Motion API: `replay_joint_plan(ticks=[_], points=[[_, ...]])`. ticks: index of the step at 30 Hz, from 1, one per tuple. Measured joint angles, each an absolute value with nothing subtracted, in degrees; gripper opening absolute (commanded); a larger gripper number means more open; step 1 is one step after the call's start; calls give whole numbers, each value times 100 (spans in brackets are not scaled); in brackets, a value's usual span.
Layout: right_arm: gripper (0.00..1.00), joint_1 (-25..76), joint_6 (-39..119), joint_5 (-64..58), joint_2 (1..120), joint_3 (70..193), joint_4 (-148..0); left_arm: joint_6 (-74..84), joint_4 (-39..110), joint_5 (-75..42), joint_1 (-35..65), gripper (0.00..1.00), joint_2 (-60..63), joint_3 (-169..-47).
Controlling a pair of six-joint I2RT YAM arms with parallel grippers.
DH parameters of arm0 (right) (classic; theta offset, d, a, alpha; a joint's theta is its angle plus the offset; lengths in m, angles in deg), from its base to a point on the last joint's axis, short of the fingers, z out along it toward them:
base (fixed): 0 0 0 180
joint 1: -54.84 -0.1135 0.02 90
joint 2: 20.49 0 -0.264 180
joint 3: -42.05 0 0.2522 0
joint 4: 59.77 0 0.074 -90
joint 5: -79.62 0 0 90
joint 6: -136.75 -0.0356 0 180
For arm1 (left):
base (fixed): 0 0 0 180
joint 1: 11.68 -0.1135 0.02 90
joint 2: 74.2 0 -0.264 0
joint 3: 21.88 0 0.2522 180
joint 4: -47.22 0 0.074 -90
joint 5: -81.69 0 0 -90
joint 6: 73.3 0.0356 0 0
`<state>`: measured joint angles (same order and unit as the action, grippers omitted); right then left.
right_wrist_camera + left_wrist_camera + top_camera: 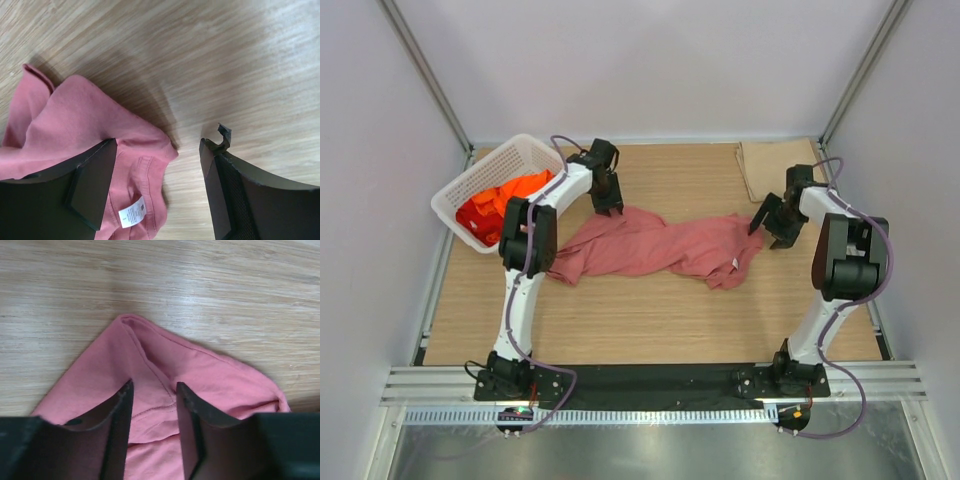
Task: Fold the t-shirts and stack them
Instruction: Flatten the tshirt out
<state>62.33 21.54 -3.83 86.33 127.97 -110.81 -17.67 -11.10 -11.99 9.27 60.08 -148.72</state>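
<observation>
Top external: only a beige t-shirt is folded yet. The pink t-shirt lies crumpled on the bench, orange t-shirts fill the basket, and the left gripper and right gripper both stand apart-jawed at its ends.

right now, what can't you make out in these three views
- Top view: how many shirts lie in the basket; the orange and red cloth is bunched up behind its wall.
- Left wrist view: whether the left gripper pinches the fold of the pink shirt; its fingers cover the contact.
- Right wrist view: the print on the white label, too small to read.
- Top view: the pink shirt's sleeves, lost in the crumples.
</observation>
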Motion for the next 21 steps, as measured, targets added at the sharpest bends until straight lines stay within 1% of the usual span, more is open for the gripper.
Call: replay_joint_plan(ticks=[1,3,6,7,9,10,16,19,21], points=[[73,6233,2202,-381,8684,12828,-11079,-1761,-1121,-1197,927,26,6024,-14880],[70,6233,2296,-339,8793,12861,-11013,-1739,-1127,-1199,925,18,6026,-14880],[51,6233,2379,-178,8856,12889,-10850,-1713,-1156,-1197,925,0,6032,-14880],[34,6235,2409,-86,8889,12900,-10788,-1702,-1169,-1195,925,0,6032,-14883],[17,6235,2431,34,8933,12913,-10686,-1654,-1232,-1182,925,0,6032,-14913],[2,6235,2429,93,8953,12928,-10653,-1623,-1298,-1175,925,0,6032,-14957],[2,6230,2339,192,8819,13162,-10847,-1569,-1635,-1064,925,0,5766,-15123],[2,6189,2280,56,8369,13398,-11269,-1569,-1820,-994,925,0,5195,-15044],[2,6169,2261,-114,7930,13628,-11571,-1577,-1884,-961,925,0,4555,-14878]])
